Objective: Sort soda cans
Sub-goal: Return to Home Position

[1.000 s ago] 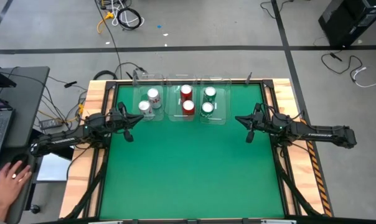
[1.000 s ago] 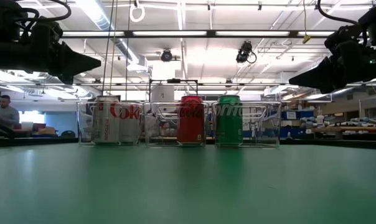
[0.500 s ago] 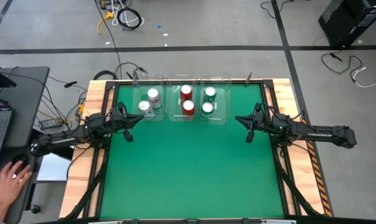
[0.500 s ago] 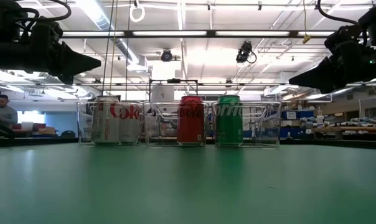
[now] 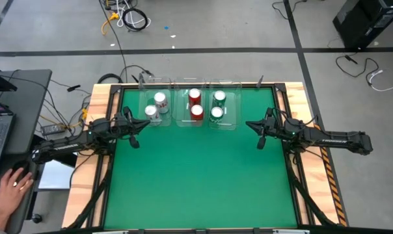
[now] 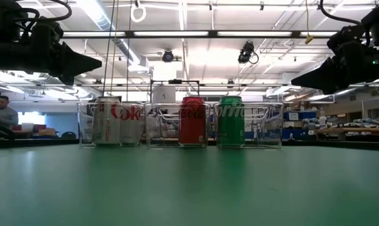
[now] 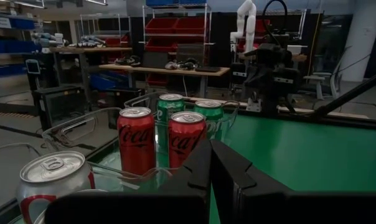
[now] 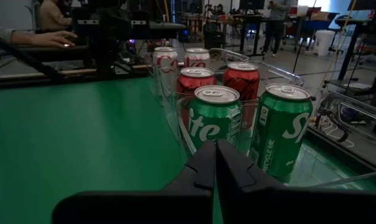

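Note:
Six cans stand upright in three clear bins at the table's far edge. Two silver cans are in the left bin, two red cans in the middle bin, two green cans in the right bin. My left gripper hovers shut near the left bin, above the mat. My right gripper hovers shut to the right of the green cans' bin. In the left wrist view the red cans stand just past the shut fingers. In the right wrist view the green cans stand just past the fingers.
The green mat spreads bare from the bins to the near edge. Wooden side rails border the table. At the far left a person's hand rests on a desk beside a laptop. Cables lie on the floor beyond the table.

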Action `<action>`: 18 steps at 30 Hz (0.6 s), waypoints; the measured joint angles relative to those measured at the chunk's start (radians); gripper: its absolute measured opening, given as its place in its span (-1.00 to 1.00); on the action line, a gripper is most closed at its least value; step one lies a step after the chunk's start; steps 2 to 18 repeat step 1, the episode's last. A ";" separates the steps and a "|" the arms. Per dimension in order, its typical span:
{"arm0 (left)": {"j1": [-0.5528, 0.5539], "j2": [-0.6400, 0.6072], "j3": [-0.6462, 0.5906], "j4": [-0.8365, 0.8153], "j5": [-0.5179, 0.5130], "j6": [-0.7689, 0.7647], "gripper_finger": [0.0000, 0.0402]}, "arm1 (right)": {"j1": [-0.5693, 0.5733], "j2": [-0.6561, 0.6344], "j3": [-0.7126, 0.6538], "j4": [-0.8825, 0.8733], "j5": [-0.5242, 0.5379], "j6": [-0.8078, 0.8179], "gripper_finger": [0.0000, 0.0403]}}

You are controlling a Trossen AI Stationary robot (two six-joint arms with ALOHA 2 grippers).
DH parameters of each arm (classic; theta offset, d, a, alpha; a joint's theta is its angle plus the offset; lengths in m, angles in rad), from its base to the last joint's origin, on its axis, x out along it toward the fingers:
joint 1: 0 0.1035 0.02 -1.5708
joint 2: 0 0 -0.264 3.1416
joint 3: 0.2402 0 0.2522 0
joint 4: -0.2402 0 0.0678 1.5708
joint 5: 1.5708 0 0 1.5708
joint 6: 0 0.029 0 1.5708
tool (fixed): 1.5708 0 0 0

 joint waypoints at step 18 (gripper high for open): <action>0.000 0.000 0.000 0.000 0.000 0.000 -0.94 | 0.000 0.000 0.000 0.000 0.000 0.000 -0.98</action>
